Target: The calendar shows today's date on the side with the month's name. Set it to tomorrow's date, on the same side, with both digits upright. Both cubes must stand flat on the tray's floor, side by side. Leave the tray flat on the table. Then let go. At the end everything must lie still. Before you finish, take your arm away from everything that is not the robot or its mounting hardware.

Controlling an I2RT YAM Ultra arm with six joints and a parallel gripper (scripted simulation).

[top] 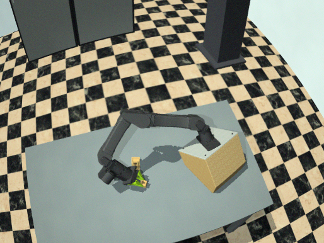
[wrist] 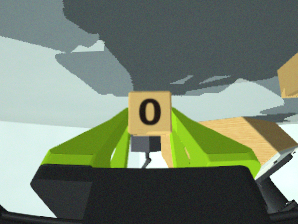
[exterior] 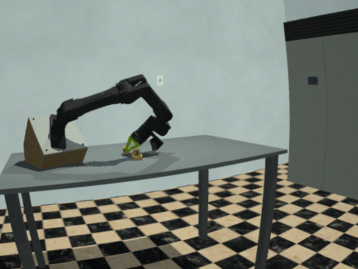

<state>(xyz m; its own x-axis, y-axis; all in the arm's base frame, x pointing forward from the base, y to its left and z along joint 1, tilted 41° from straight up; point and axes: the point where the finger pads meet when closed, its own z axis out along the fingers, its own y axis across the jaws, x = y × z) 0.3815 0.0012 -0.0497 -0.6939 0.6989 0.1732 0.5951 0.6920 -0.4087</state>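
Note:
My gripper point(wrist: 150, 114) has green fingers and is shut on a small wooden cube point(wrist: 149, 111) whose face toward the wrist camera shows an upright 0. In the top view the gripper point(top: 137, 179) reaches low over the grey table with that cube point(top: 144, 182) at its tips. I cannot tell whether the cube touches the table. A second wooden cube point(top: 135, 162) stands just beyond the fingers; in the exterior view it point(exterior: 136, 154) shows a 2. The wooden block under the arm's base lies to the right of the fingers in the wrist view.
The arm's base sits on a wooden block point(top: 214, 160) at the right of the table. Dark cabinets point(top: 72, 22) and a dark pillar point(top: 225, 31) stand on the checkered floor, far from the table.

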